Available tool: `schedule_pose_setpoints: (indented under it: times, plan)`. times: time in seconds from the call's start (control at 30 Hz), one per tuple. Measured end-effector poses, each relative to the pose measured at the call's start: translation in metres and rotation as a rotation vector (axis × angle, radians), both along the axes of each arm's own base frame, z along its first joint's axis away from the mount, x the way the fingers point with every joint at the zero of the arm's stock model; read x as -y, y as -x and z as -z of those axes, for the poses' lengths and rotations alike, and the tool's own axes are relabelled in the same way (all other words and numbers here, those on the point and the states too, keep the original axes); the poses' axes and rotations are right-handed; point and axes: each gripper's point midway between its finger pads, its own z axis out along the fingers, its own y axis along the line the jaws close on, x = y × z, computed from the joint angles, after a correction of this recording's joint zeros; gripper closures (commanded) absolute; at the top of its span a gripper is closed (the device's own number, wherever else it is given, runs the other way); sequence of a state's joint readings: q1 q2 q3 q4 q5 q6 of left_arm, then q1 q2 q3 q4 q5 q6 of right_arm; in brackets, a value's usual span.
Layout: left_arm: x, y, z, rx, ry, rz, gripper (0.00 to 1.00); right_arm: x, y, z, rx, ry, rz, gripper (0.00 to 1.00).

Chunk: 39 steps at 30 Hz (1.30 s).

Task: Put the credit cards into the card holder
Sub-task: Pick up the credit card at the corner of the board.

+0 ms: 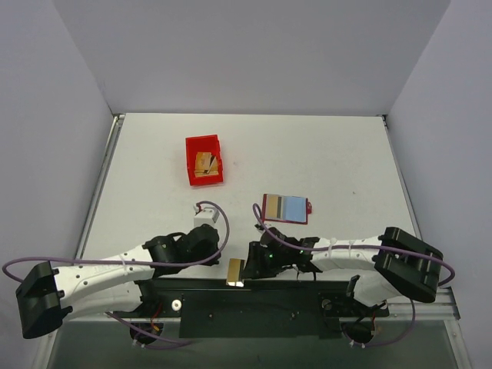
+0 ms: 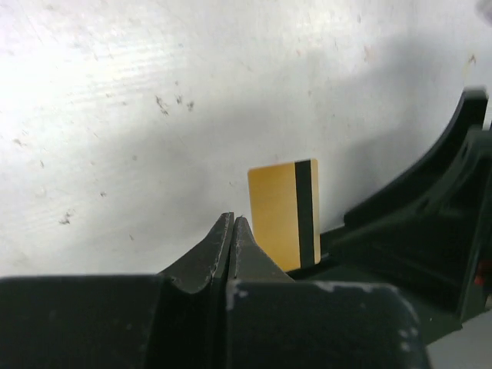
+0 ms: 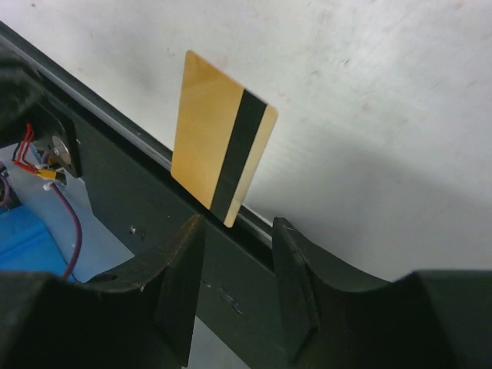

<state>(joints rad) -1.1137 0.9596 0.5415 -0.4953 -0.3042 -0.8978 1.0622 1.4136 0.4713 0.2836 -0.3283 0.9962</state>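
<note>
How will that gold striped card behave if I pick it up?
The card looks thin and flat: probably light, fairly stiff, hard to get under. Its glossy face may slide on the smooth table if pushed. Its near end seems to overlap the dark base plate, perhaps giving the open right gripper an edge.

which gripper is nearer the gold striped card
Right. The right gripper has its open jaws right at a corner of the gold card; the left gripper, shut, sits just beside it.
</note>
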Motion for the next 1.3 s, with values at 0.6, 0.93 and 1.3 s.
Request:
schedule_pose_setpoints:
  times: [0.6,0.93,1.3]
  plan:
    - [0.000,-0.031,-0.017,0.065,-0.004,0.033,1.00,-0.012,0.027,0.014,-0.054,-0.036,0.182,0.60]
    - [-0.002,-0.033,-0.016,0.061,-0.010,0.030,1.00,-0.027,0.026,0.014,-0.087,-0.130,0.223,0.74]
    - [-0.001,-0.037,-0.020,0.061,-0.006,0.017,0.90,-0.020,0.021,0.015,-0.073,-0.167,0.254,1.00]
